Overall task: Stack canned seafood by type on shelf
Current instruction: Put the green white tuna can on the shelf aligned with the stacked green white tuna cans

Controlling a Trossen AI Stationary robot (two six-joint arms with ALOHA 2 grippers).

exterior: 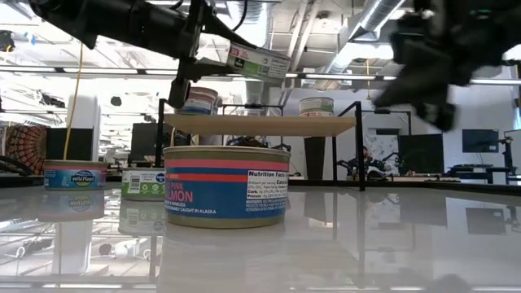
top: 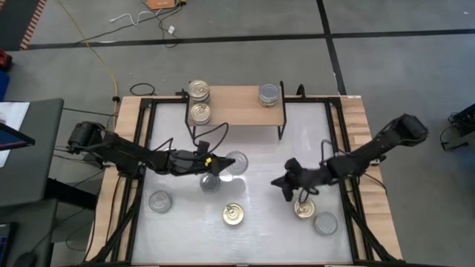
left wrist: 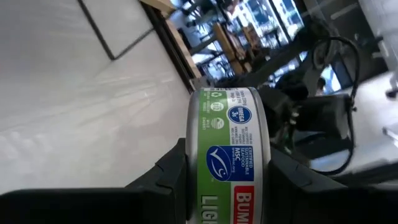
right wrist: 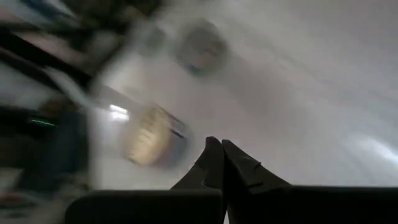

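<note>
From my right wrist view everything past the pinched-together fingers [right wrist: 219,163] smears: two round cans [right wrist: 149,135] are blobs, labels unreadable. My left wrist view cuts off the green-labelled can [left wrist: 231,155], its wording running out of frame. On the shelf [top: 237,107], a far can's [top: 269,93] label is too small to read.

4 cans [top: 198,91] sit on the shelf [top: 236,111]; 5 cans [top: 234,214] lie before it.

I'm looking into a robotics lab: exposed ceiling ducts [exterior: 383,16] are running overhead, monitors [exterior: 479,140] are glowing behind the table [exterior: 366,236], and cables [top: 111,44] are trailing across grey floor.
</note>
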